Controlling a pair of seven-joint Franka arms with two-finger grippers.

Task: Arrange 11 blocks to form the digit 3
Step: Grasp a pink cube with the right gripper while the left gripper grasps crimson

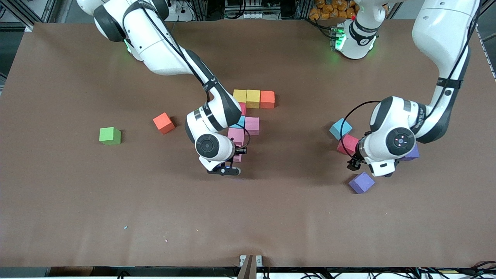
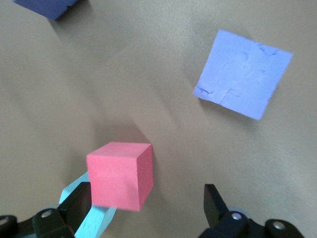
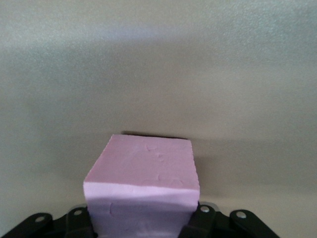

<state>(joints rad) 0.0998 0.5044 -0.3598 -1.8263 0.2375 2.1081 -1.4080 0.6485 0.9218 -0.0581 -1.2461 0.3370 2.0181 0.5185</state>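
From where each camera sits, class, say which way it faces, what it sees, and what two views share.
Front view: high across the table, facing both arms' bases and the cube figure.
Left wrist view: looks down past the open left gripper at a red cube.
Right wrist view: looks past the right gripper, shut on a pink cube.
Shared: front view also shows that red cube.

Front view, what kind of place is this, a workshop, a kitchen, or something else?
Most likely a robotics lab: two white arms work over a brown-covered table strewn with foam cubes such as the green cube, with aluminium framing and cables along the edge.
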